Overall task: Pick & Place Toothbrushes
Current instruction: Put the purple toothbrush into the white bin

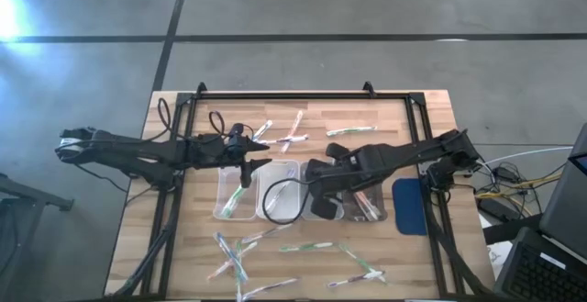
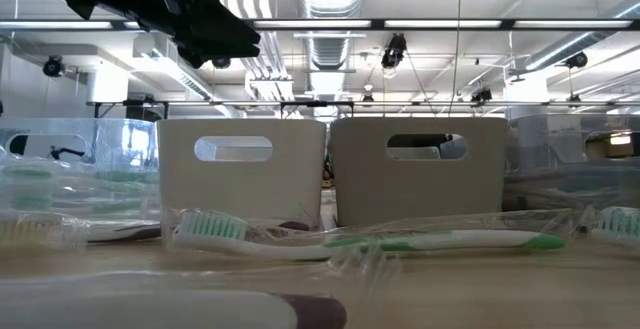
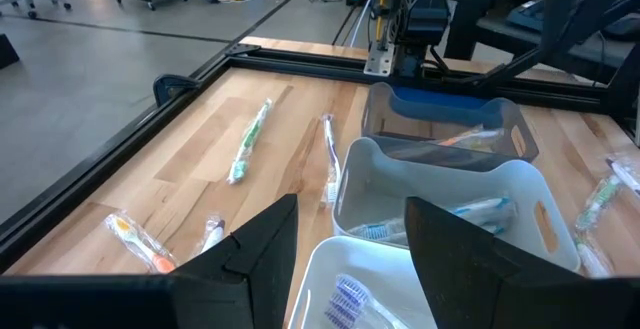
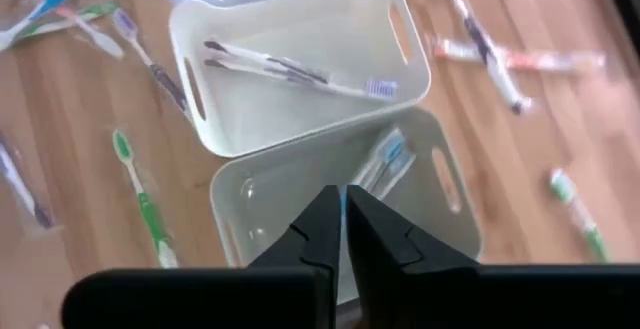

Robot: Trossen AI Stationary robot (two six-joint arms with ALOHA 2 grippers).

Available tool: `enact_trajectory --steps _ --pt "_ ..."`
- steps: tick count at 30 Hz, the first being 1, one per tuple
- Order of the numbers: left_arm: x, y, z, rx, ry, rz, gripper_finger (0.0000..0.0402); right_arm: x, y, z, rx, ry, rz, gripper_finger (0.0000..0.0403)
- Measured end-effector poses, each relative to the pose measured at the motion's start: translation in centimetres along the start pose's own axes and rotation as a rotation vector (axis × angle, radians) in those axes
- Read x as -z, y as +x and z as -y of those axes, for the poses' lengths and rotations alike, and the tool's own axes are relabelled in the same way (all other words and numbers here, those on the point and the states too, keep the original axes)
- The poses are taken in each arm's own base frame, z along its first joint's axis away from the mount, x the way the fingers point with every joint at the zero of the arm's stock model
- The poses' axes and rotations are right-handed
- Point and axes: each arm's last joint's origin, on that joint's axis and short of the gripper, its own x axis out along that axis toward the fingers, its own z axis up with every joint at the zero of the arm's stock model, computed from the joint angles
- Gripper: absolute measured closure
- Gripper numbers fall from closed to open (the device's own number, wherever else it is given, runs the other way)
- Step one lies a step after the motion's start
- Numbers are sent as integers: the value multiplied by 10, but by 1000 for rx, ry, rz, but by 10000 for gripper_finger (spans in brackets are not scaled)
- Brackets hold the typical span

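Observation:
Wrapped toothbrushes lie scattered on the wooden table: some on the far side (image 1: 292, 135), several on the near side (image 1: 240, 258), and a green one (image 2: 370, 239) close in the low view. White and clear trays (image 1: 280, 192) stand in a row mid-table. One white tray holds a blue toothbrush (image 4: 385, 159), and another holds a purple-bristled one (image 4: 300, 74). My left gripper (image 3: 350, 209) hangs open above the left trays (image 1: 246, 166). My right gripper (image 4: 343, 194) is shut with nothing between its fingers, above the tray with the blue toothbrush (image 1: 316, 196).
A blue flat pad (image 1: 408, 206) lies right of the trays. A black frame rail (image 1: 293, 95) borders the far edge and both sides of the table. A clear tray (image 3: 450, 134) near the pad holds an orange-accented toothbrush. Bare wood shows between the trays and the scattered toothbrushes.

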Motion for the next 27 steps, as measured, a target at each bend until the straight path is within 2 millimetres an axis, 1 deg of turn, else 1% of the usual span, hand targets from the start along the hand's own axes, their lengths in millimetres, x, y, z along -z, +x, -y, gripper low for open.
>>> enact_trajectory --steps 4,8,11,16,22,25,27 --pt "0 0 0 0 0 0 211 -3 -12 3 -16 -90 34 393" --pt "0 0 0 0 0 0 211 1 -32 12 -25 -151 80 394" --pt "0 0 0 0 0 0 211 7 -49 21 4 -168 132 394" --pt "-1 0 0 0 -1 6 211 29 -79 41 60 -191 215 394" --pt "-1 0 0 0 -11 9 211 63 -108 72 42 -197 295 394" --pt "-1 0 0 1 -12 9 211 83 -120 88 19 -194 363 394" --pt "-1 0 0 1 -12 9 211 96 -124 97 3 -190 409 394"
